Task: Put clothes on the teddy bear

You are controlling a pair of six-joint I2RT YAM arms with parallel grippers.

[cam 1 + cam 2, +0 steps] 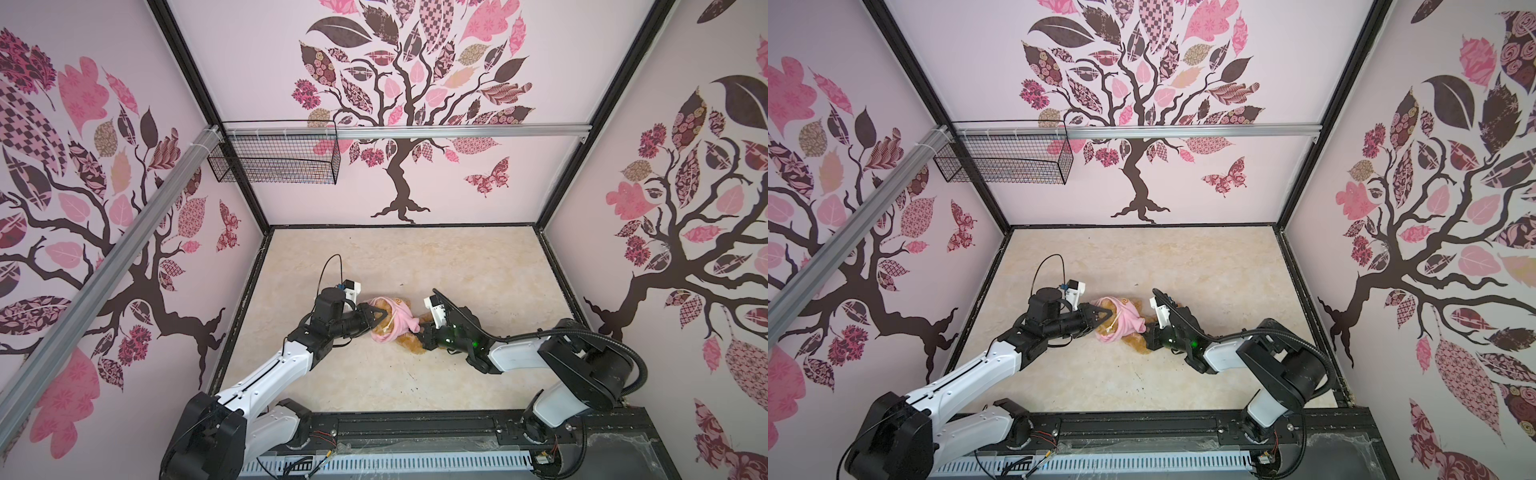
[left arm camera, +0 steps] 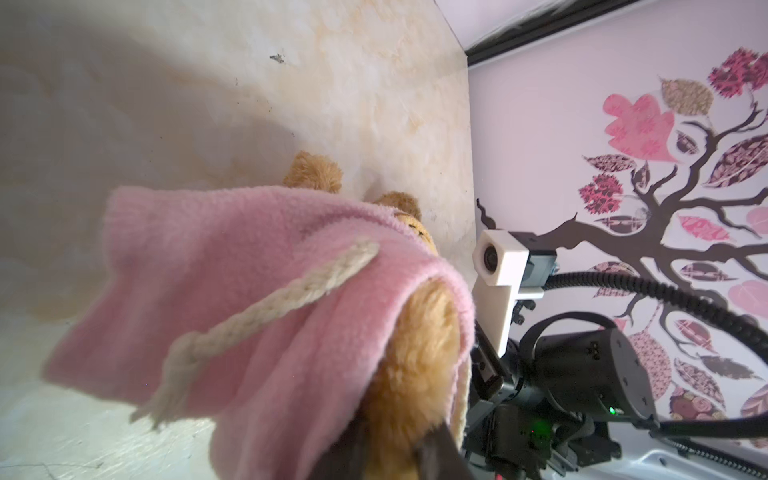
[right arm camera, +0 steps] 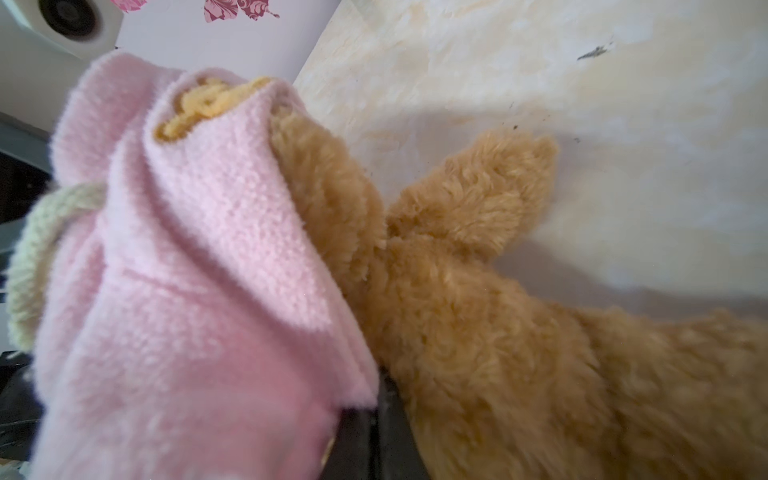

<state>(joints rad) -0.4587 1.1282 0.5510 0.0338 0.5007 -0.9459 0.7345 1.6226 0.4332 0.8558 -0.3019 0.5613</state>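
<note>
At 9 o'clock of the bear (image 1: 409,344), the left gripper (image 1: 380,315) was nosed into the shirt (image 1: 395,322). Its jaws stood slightly apart with fur between; grip or not could not be told. The bear lay mid table (image 1: 457,266), the pink shirt bunched over its body, fur bare at 5 o'clock. At 3 o'clock, the right gripper (image 1: 420,331) was clamped tight on the shirt's twisted hem.

The left arm (image 1: 266,374) reaches from the lower left toward the middle of both top views; the left gripper (image 1: 379,316) points right, jaws a little apart; the right arm (image 1: 519,353) bends in from the lower right; the right gripper (image 1: 422,333) points left, pinched closed.
</note>
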